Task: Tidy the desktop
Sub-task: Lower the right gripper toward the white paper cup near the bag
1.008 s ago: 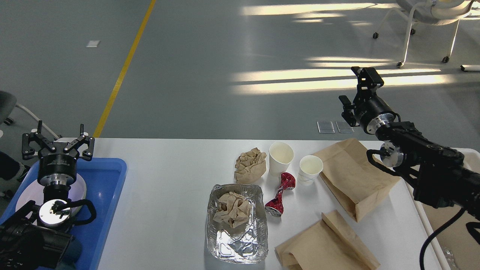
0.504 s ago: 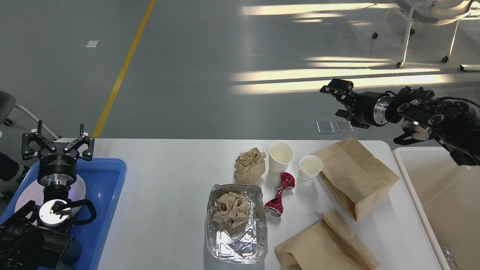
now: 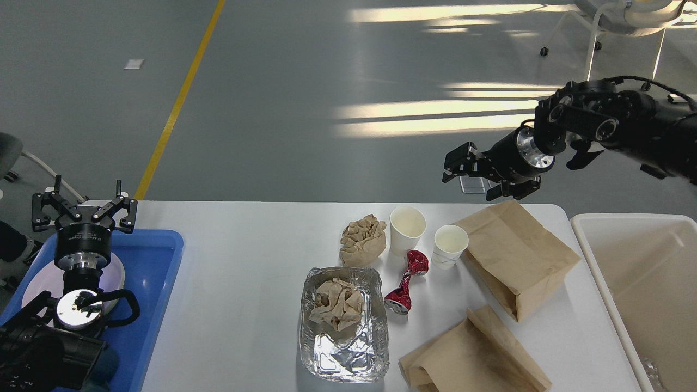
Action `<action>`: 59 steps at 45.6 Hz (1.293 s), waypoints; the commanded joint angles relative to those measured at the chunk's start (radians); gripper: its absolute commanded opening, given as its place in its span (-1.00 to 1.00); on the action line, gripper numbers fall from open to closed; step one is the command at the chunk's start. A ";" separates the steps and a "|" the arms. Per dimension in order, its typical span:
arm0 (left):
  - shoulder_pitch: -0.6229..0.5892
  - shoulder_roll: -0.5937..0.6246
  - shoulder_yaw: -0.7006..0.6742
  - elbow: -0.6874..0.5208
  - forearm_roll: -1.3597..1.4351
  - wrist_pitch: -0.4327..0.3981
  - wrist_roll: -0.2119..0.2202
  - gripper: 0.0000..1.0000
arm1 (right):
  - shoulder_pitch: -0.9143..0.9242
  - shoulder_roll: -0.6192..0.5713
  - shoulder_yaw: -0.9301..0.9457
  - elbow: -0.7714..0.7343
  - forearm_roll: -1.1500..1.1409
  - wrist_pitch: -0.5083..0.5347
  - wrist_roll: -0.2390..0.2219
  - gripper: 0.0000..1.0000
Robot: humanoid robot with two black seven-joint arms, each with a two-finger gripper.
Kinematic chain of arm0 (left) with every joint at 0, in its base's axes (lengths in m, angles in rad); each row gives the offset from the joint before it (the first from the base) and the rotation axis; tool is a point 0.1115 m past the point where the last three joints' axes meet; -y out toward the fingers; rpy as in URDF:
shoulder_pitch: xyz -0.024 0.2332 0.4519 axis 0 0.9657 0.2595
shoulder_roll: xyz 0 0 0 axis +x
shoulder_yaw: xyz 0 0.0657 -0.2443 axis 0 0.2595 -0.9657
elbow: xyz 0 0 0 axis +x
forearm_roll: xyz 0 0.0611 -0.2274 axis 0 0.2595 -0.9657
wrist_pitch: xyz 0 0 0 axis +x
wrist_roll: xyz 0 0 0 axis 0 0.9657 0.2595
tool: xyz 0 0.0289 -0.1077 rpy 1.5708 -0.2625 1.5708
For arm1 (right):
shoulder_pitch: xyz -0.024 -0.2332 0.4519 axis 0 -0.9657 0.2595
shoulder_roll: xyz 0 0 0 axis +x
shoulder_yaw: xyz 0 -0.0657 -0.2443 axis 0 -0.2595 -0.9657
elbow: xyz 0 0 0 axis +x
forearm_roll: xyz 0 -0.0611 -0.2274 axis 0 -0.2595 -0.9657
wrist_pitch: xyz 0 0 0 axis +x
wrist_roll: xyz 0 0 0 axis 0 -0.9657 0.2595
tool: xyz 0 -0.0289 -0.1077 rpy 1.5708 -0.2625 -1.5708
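The desktop point(image 3: 245, 261) is a wide white tabletop. On it lie a crumpled brown paper ball point(image 3: 362, 240), two white paper cups point(image 3: 407, 228) point(image 3: 450, 245), a crushed red can point(image 3: 407, 283), a foil tray point(image 3: 348, 354) with crumpled paper point(image 3: 337, 304) in it, and two brown paper bags point(image 3: 514, 256) point(image 3: 474, 356). My right gripper point(image 3: 475, 179) is open and empty. It hangs in the air over the table's far edge, just beyond the larger bag, and points left and down. My left gripper point(image 3: 83, 209) is open and empty above the blue tray.
A blue plastic tray point(image 3: 158, 283) sits at the table's left end with a white plate point(image 3: 38, 286) in it, partly hidden by my left arm. A white plastic bin point(image 3: 642, 283) stands off the right end. A wheeled chair point(image 3: 615, 32) stands far back right.
My right arm has swung to the left. Its gripper turned from pointing up to pointing left and down near the larger bag. The left arm has not moved.
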 commanded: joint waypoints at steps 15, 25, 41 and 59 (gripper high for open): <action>0.000 0.000 0.000 0.000 0.000 -0.001 0.000 0.93 | 0.259 0.026 -0.063 0.164 0.021 0.026 0.002 1.00; 0.000 0.000 0.000 0.000 0.000 0.001 0.000 0.93 | 0.365 0.009 -0.063 0.203 0.022 0.028 0.004 1.00; 0.000 0.000 0.000 0.000 0.000 -0.001 0.000 0.93 | 0.230 0.052 -0.117 0.240 0.014 0.031 -0.001 1.00; 0.000 0.000 0.000 0.000 0.000 -0.001 0.000 0.93 | -0.022 0.136 -0.189 0.146 0.007 -0.101 -0.007 1.00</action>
